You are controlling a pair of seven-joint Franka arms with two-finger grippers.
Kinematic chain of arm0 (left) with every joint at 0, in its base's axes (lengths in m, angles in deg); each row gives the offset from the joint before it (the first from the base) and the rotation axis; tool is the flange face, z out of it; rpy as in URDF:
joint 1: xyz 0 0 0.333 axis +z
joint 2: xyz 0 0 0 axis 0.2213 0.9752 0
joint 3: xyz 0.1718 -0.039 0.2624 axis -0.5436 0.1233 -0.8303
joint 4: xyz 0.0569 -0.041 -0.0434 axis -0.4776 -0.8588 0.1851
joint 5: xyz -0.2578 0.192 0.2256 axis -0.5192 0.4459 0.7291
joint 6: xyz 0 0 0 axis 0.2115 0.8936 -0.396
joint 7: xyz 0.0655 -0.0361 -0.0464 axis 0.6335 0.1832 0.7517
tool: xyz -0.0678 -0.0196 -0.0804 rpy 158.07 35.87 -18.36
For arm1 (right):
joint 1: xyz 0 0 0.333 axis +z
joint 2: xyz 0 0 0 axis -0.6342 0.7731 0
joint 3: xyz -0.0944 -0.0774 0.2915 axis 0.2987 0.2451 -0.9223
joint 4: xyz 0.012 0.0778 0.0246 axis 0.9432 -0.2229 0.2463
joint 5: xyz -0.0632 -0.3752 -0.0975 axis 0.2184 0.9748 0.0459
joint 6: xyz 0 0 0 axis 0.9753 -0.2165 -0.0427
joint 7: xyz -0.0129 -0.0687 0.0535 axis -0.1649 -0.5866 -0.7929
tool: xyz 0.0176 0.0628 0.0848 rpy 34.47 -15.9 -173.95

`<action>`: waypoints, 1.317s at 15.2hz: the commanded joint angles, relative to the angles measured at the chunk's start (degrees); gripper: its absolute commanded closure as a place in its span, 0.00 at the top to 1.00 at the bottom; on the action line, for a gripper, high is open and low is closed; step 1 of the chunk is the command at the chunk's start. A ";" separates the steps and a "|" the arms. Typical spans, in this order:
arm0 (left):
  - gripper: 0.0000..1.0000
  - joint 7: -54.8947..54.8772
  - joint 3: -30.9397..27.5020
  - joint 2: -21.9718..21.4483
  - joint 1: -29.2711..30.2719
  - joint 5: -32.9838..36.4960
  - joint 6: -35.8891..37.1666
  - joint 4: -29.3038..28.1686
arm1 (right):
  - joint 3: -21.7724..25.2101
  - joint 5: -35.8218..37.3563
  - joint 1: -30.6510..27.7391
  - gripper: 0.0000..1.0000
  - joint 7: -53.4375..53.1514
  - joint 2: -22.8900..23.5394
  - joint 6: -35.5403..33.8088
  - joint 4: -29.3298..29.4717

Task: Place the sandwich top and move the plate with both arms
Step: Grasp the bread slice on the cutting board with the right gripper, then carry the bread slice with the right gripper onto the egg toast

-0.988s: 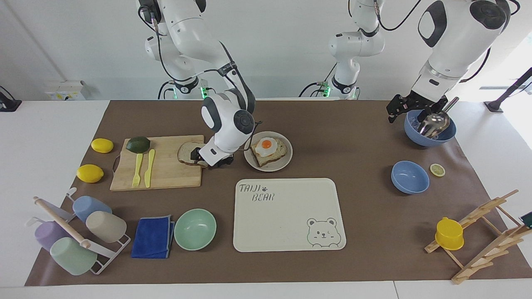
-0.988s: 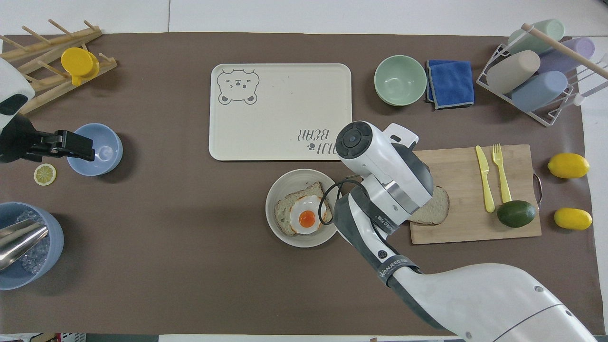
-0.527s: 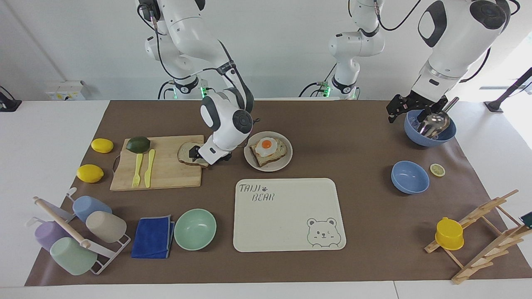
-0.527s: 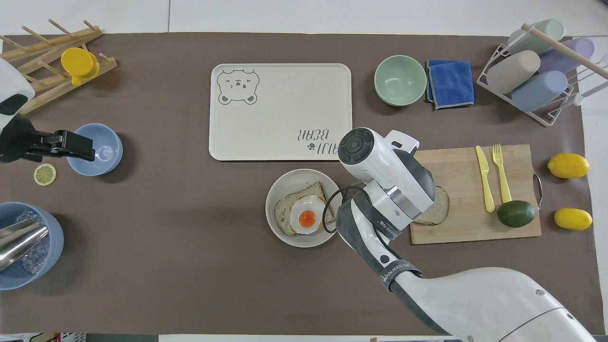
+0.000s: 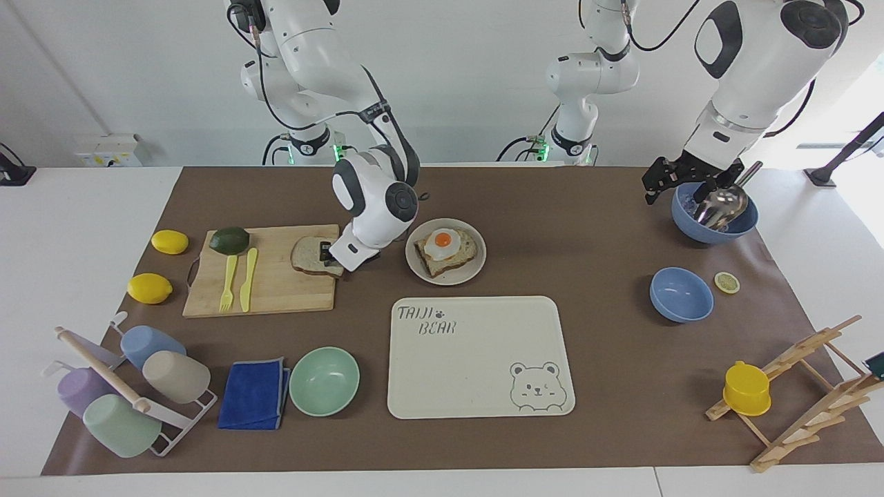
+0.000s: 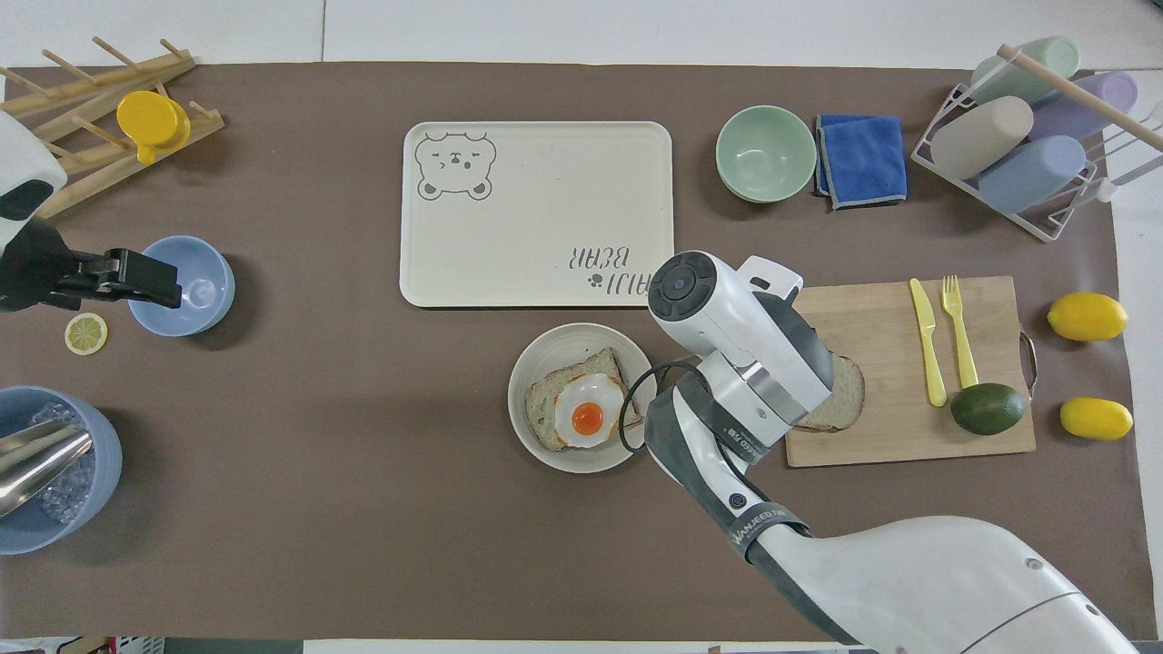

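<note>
The sandwich top (image 5: 304, 254), a plain brown slice, lies on the wooden cutting board (image 5: 276, 293) at its end beside the plate. My right gripper (image 5: 326, 257) is down on that slice, closing on the edge nearest the plate. In the overhead view the right wrist covers the gripper and only part of the sandwich top (image 6: 840, 404) shows. The round beige plate (image 5: 461, 279) holds a toast with a fried egg (image 5: 443, 243). My left gripper (image 5: 652, 190) waits open in the air over the small empty blue bowl.
A cream bear-print tray (image 5: 476, 359) lies farther from the robots than the plate. A mint bowl (image 5: 324, 381) and blue cloth (image 5: 254, 393) sit beside it. An avocado (image 5: 229, 239), yellow fork and knife share the board. A second blue bowl (image 5: 681, 295) holds a metal scoop.
The right gripper has come down a little and begun to close on the slice, nudging it slightly. The left arm has not moved.
</note>
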 commanded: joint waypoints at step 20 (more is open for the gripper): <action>1.00 -0.25 0.36 -0.46 0.60 1.18 0.24 -0.23 | -7.50 -8.24 12.77 0.05 -8.93 2.37 1.08 17.33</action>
